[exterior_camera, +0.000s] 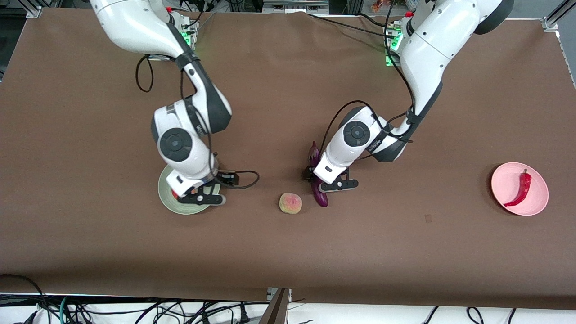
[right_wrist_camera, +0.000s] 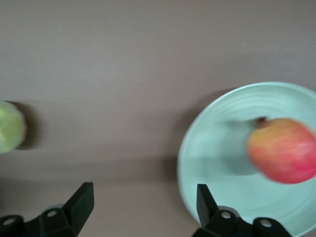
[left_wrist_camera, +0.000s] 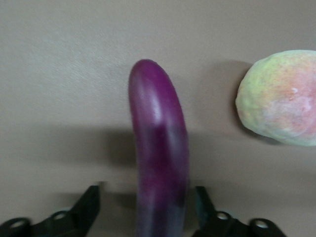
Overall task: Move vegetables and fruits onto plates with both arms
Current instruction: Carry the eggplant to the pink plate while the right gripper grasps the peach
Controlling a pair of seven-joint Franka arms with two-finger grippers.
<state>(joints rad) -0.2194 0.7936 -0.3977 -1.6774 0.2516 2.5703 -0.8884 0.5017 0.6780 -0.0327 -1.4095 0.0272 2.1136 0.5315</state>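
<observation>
The purple eggplant (exterior_camera: 321, 199) lies on the table in the middle, partly under my left gripper (exterior_camera: 323, 183). In the left wrist view the eggplant (left_wrist_camera: 159, 148) lies between the open fingers of the left gripper (left_wrist_camera: 147, 205), and one finger stands clearly apart from it. The peach (exterior_camera: 290, 203) lies beside it and also shows in the left wrist view (left_wrist_camera: 279, 96). My right gripper (exterior_camera: 199, 196) is open and empty over the rim of the mint green plate (exterior_camera: 168, 198). The pomegranate (right_wrist_camera: 284, 150) lies on that plate (right_wrist_camera: 212, 148). The red chili (exterior_camera: 520, 188) lies on the pink plate (exterior_camera: 535, 200).
The brown table cover has wide bare room toward the front camera and between the eggplant and the pink plate. Black cables hang from both wrists. The peach (right_wrist_camera: 10, 127) also shows in the right wrist view.
</observation>
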